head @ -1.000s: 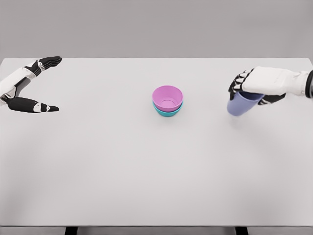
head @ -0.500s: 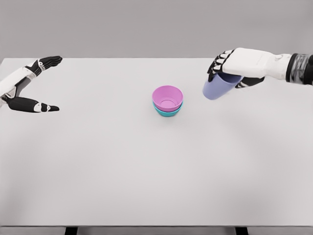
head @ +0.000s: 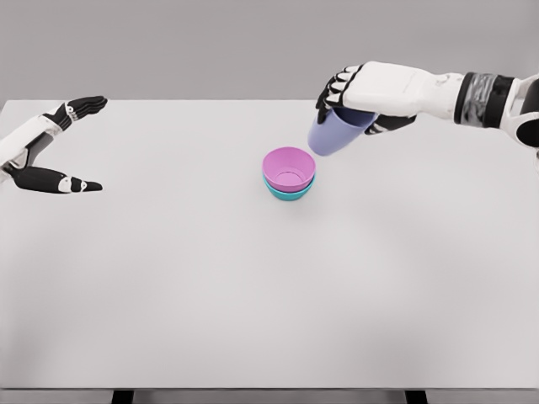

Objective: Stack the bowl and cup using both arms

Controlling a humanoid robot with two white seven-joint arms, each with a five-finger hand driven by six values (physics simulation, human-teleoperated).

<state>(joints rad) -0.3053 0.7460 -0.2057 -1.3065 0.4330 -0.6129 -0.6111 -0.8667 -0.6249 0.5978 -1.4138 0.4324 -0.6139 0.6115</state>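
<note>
Right hand (head: 358,97) grips the light purple plastic cup (head: 334,133), at 1 o'clock of the pink bowl (head: 288,167) sitting in a teal bowl (head: 288,193). Left hand (head: 52,151), fingers spread, holds nothing. Go slow, center cup over bowl b4 lowering.

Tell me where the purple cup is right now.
In the head view, the purple cup is held tilted in the right hand, right of centre, just up and right of the pink bowl nested in the teal bowl.

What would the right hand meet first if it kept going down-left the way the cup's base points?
Probably the pink bowl, nested in the teal bowl. The right hand holds the purple cup tilted, base just up-right of the pink rim. Height above it is unclear from this single view.
</note>
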